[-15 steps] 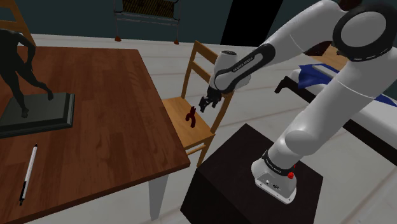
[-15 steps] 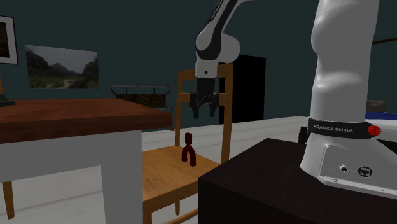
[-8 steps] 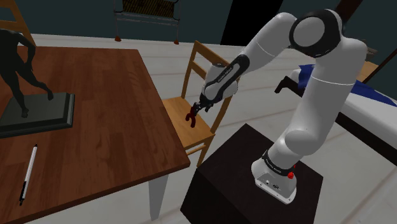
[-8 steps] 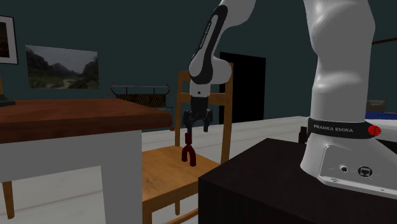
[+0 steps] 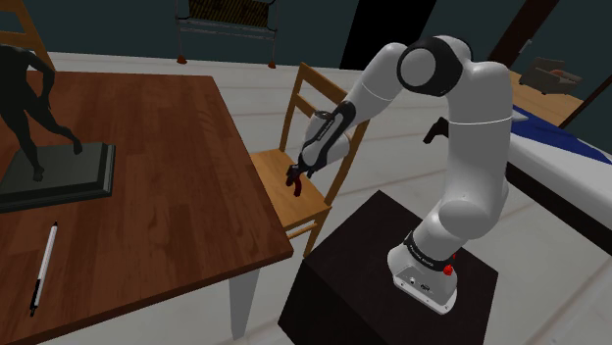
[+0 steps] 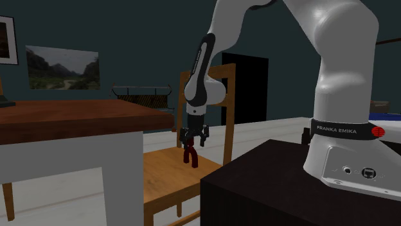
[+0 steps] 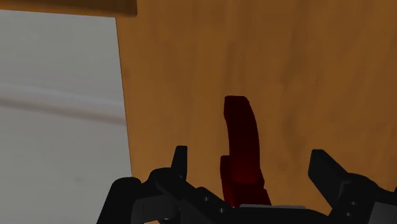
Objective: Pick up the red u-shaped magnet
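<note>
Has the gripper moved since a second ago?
Yes. In the second exterior view the gripper has dropped from backrest height on the chair to above its seat, open jaws straddling the red magnet.

White arm (image 5: 473,137) folded forward, forearm sloping down, black jaws pointing down, spread apart

The white arm (image 6: 334,77) bends down from the black stand (image 6: 270,186) to a wooden chair (image 6: 166,178). The tool (image 6: 193,142) hangs low over the seat, fingers apart at the top of a dark red magnet (image 6: 189,158) that stands upright there. A brown-topped table (image 6: 77,119) stands left, with a landscape picture (image 6: 62,67) on the dark wall behind.
</note>
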`<state>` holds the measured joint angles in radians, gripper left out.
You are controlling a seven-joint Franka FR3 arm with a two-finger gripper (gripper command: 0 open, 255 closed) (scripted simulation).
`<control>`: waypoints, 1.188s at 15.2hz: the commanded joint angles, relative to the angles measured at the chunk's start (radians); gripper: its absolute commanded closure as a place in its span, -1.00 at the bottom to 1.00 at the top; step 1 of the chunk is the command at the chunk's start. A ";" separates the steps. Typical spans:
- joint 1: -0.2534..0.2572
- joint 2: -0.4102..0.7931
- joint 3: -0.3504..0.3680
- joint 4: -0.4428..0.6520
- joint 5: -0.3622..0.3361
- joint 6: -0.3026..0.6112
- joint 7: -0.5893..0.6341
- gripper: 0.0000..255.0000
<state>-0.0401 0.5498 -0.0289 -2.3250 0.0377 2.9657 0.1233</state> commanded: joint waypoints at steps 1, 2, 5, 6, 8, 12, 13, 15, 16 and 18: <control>0.002 0.031 0.001 0.013 0.001 0.019 0.003 -1.00; 0.001 0.046 0.002 0.019 0.002 0.028 0.002 -1.00; -0.002 0.100 0.006 0.041 0.003 0.060 0.001 -1.00; -0.002 0.100 0.006 0.041 0.003 0.060 0.001 -1.00; -0.002 0.101 0.006 0.041 0.003 0.061 0.002 1.00; -0.002 0.101 0.006 0.041 0.003 0.061 0.002 1.00; -0.002 0.101 0.006 0.042 0.003 0.061 0.002 1.00; -0.002 0.101 0.006 0.042 0.003 0.061 0.002 1.00; -0.002 0.101 0.006 0.042 0.003 0.061 0.002 1.00; -0.002 0.085 0.005 0.034 0.003 0.051 0.002 1.00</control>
<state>-0.0417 0.6428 -0.0238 -2.2857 0.0408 3.0204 0.1250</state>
